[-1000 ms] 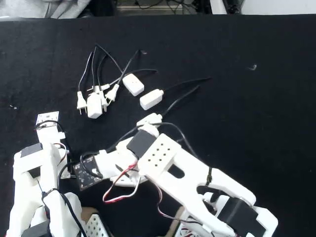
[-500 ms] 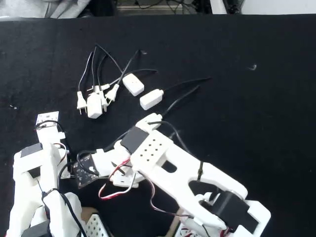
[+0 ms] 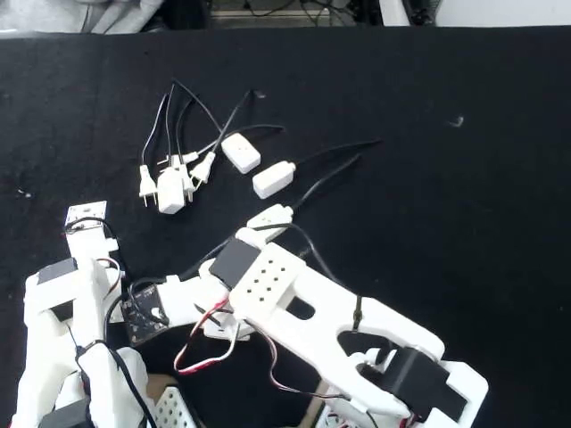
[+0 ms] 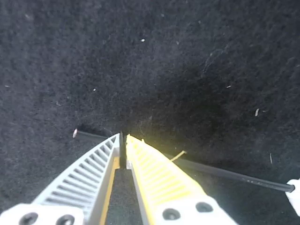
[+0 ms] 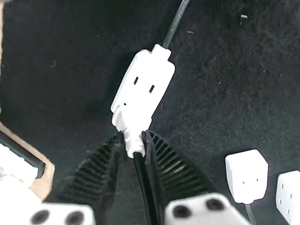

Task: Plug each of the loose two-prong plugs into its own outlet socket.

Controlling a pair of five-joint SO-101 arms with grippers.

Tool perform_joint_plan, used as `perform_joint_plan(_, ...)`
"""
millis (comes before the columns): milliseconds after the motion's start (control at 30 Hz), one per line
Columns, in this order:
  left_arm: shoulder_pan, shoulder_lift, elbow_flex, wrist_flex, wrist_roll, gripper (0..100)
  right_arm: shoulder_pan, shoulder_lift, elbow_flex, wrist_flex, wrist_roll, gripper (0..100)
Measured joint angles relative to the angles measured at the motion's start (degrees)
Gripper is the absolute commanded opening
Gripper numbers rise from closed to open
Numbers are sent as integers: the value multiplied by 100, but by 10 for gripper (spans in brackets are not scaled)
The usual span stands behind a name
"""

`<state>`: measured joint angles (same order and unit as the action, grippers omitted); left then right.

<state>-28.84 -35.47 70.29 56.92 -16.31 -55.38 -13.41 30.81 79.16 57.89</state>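
A white plug [image 5: 131, 136] on a black cord sits between the black fingers of my right gripper [image 5: 133, 146], which is shut on it. The plug's front touches the near end of a white outlet socket [image 5: 143, 86]; its prongs are hidden. That socket [image 3: 272, 216] lies by the right arm [image 3: 277, 290] in the high view. Two more sockets [image 3: 241, 152] [image 3: 274, 178] lie farther back. Loose plugs [image 3: 144, 184] [image 3: 205, 167] lie beside a white block [image 3: 169, 192]. My left gripper [image 4: 123, 137] [image 3: 86, 217] is shut and empty, over a thin black cord [image 4: 225, 172].
Black cords [image 3: 192, 107] fan out from the plugs toward the back of the black table [image 3: 446, 196]. Two other sockets [image 5: 247, 176] [image 5: 288, 190] show in the right wrist view. A brown board edge [image 5: 28, 159] lies near the right gripper.
The right arm's wrist has shifted left and toward the table's front with the plug in its gripper. The left arm has stayed still.
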Motion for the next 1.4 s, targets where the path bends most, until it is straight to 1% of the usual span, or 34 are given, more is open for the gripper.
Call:
perform_joint_plan(500, 0, 0, 9, 0, 0, 30, 70, -70, 132, -79, -18, 11)
perform_joint_plan(700, 0, 0, 9, 0, 0, 30, 79, -343, 413, -264, -308, 11)
perform_joint_plan(1067, 0, 0, 9, 0, 0, 30, 79, -554, 607, -352, -431, 11)
perform_joint_plan(1200, 0, 0, 9, 0, 0, 30, 79, -677, 703, -378, -756, 11)
perform_joint_plan(1400, 0, 0, 9, 0, 0, 30, 79, -677, 703, -448, -967, 11)
